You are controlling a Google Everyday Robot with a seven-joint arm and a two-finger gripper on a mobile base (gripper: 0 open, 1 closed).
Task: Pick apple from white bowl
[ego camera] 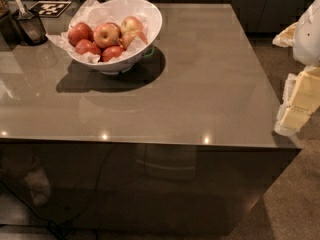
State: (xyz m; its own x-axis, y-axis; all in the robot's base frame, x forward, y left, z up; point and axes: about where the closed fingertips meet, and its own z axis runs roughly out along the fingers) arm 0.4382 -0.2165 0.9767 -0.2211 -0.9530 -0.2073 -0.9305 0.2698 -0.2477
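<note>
Jaws at right, beside table, far from apple

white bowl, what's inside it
Crumpled white paper and several apples, the large red-and-yellow round apple on top; the glossy white round bowl has its floor covered. The tool is right of the grey counter.

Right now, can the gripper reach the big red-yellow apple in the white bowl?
Probably, with a long reach: gripper sits off the table at right, apple lies uncovered in the white bowl far left, bare tabletop between.
</note>
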